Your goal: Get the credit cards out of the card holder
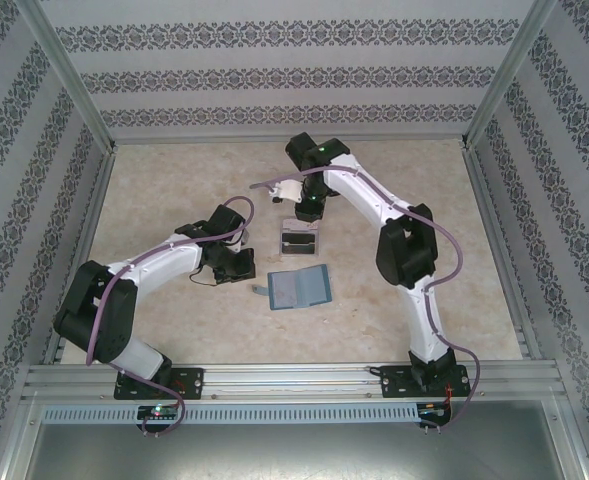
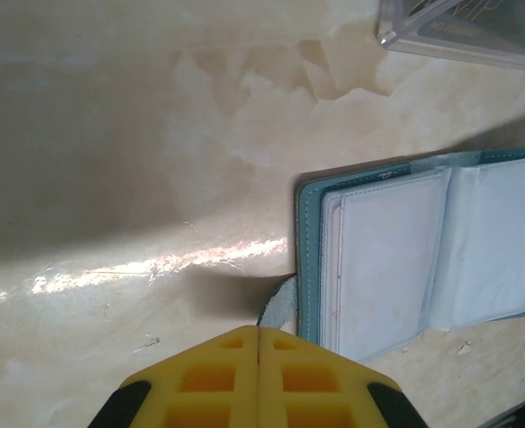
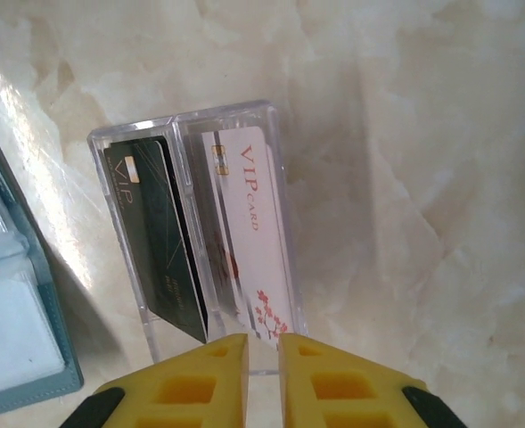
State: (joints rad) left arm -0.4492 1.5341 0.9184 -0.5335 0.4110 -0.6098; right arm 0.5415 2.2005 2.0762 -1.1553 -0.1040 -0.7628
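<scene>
The table (image 1: 174, 330) is carrying everything near its centre, well in from all four edges. The left arm (image 1: 139, 275) is reaching in from the near-left corner and the right arm (image 1: 404, 250) from the near-right corner, bending over the middle. The card holder (image 1: 300, 288) is lying open and flat, slightly toward the near edge, its pale sleeves facing up. Just beyond it, toward the far edge, the clear plastic box (image 3: 195, 134) is standing apart from it and holding two credit cards (image 1: 298, 243). A dark card (image 3: 155, 232) is sitting in the compartment on the holder's side, and a pale card (image 3: 249, 232) in the other. The right gripper (image 3: 262, 343) is hovering over one end of the box, its fingers narrowly parted and gripping nothing. The left gripper (image 2: 259, 332) is waiting beside the holder's small grey tab (image 2: 280, 308), its fingers pressed together and empty. The visible sleeves are looking empty, though the cloudy plastic is leaving this uncertain. On that reading the removal is probably largely done, with only a check of remaining pockets left.
</scene>
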